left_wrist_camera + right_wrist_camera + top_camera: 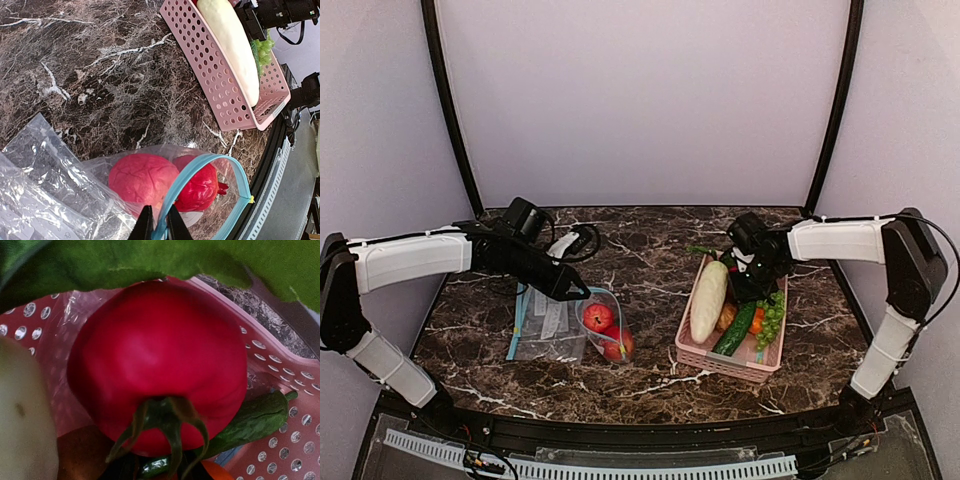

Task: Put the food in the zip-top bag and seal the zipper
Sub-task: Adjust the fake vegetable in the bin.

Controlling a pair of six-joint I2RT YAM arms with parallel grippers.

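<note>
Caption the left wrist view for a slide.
Left tool pinches the blue zipper of the bag, two red fruits inside.

I am working in a robot test booth, not a kitchen: plain pale walls (640,100) and black poles (450,110) are boxing in a dark marble-patterned table (650,250). Cables (584,240) are lying by its near left corner, and a slotted white strip (620,467) is running along its near edge.

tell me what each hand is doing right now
left hand: closed on the blue zipper strip
right hand: cannot tell if open or closed
</note>
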